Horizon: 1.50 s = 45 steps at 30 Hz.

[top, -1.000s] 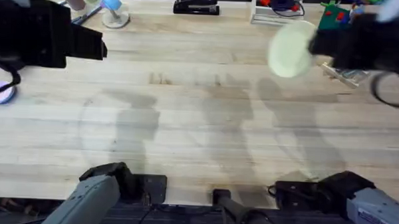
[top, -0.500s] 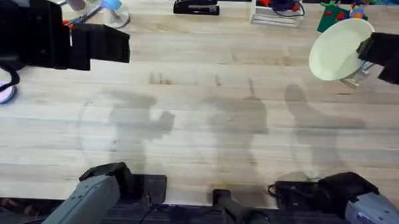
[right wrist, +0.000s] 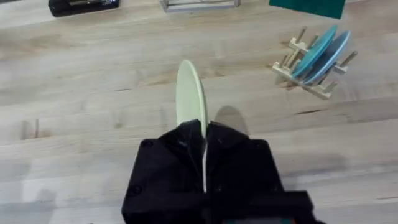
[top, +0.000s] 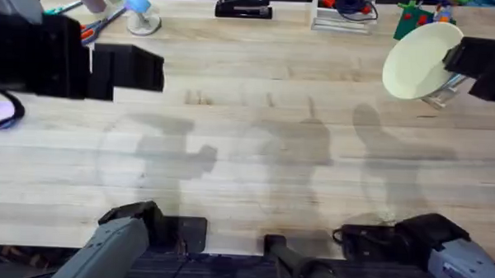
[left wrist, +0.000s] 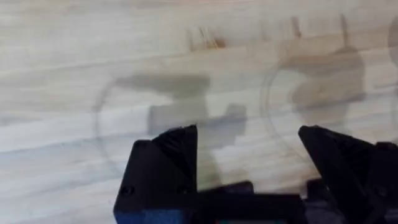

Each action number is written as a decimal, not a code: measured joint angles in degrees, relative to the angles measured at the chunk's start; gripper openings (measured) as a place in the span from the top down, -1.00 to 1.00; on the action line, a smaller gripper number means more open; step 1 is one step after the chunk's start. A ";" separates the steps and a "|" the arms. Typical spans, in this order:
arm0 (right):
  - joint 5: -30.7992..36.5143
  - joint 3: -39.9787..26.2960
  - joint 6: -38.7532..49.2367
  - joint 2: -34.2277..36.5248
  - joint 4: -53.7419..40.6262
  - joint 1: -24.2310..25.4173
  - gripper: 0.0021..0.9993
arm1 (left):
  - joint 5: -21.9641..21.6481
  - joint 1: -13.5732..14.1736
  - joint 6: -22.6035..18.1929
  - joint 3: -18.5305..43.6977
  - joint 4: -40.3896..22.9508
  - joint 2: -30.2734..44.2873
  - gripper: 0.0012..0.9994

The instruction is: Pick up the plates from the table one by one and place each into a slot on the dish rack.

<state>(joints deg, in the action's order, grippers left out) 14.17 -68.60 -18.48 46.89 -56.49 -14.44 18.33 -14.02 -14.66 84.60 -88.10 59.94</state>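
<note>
Cream plate held aloft near the rack; blue plate seated in a slot.

Overhead, we see the right gripper [top: 458, 60] clamped on the rim of the cream-yellow plate [top: 417, 61], a smooth pale disc tilted above the table [top: 247, 155] at far right. In the left wrist view, we see the left gripper [left wrist: 249, 162] spread wide over bare planks. In the right wrist view, we see the plate edge-on and upright, and the light blue plate [right wrist: 317, 53] leaning between pegs of the dish rack [right wrist: 311, 65].
</note>
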 joint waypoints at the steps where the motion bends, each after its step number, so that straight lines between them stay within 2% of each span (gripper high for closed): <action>1: 0.20 0.00 -0.51 -0.01 0.01 0.00 0.94 | 0.00 0.00 -0.01 0.00 -1.07 0.00 -0.99; 7: 6.43 0.00 -5.69 0.42 -0.02 0.00 0.94 | -0.04 0.00 0.04 -0.05 -8.73 -0.03 -0.99; 15: 18.50 0.00 -14.21 5.70 -2.34 0.06 0.95 | -0.11 0.00 0.02 0.00 -8.73 -0.10 -0.99; 19: 22.35 0.00 -16.84 8.82 -2.25 1.52 0.94 | -0.13 0.00 0.02 0.00 -8.73 -0.11 -0.99; 33: 25.31 0.00 -20.18 11.80 -2.25 16.76 0.94 | -0.13 0.00 0.02 0.00 -8.75 -0.09 -0.99; 38: 25.49 0.00 -20.11 13.04 -2.17 19.51 0.94 | -0.13 0.00 0.02 0.00 -8.75 -0.11 -0.99; 45: 25.51 0.00 -18.32 13.49 0.88 20.35 0.94 | -0.13 0.00 0.02 0.00 -8.75 -0.11 -0.99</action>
<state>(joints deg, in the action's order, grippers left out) 39.68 -68.60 -36.80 60.38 -55.61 5.91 18.20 -14.02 -14.63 84.60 -96.86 59.83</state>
